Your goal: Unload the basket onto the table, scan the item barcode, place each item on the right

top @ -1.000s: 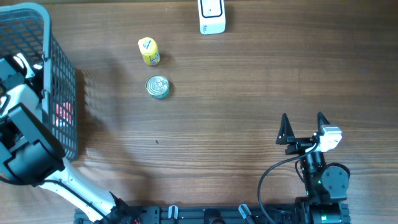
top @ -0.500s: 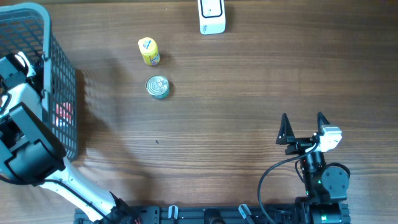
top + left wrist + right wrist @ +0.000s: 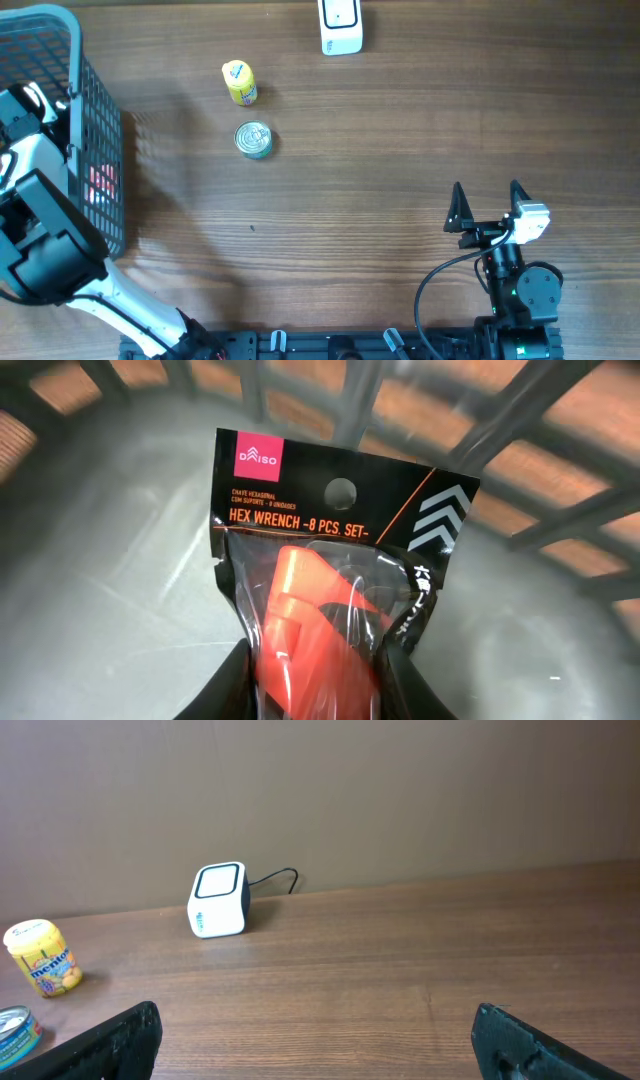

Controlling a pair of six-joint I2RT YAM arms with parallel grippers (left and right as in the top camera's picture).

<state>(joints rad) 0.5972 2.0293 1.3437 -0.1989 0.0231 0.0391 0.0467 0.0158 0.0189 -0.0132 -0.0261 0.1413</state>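
A hex wrench set (image 3: 330,560), an orange holder in a clear bag with a black header card, is held up off the grey floor of the basket (image 3: 110,550). My left gripper (image 3: 320,675) is shut on the pack's lower end, one black finger on each side of the bag. No barcode shows on this face. The white scanner box (image 3: 341,27) stands at the table's far edge, also in the right wrist view as the scanner (image 3: 218,900). My right gripper (image 3: 486,205) stands open and empty near the front right, well apart from it.
The grey wire basket (image 3: 95,120) fills the far left, with my left arm (image 3: 40,230) reaching into it. A yellow candy bottle (image 3: 239,83) and a tin can (image 3: 253,140) stand on the wooden table left of centre.
My left gripper has shut on the hex wrench pack inside the basket. The right arm and the things on the table have not moved.
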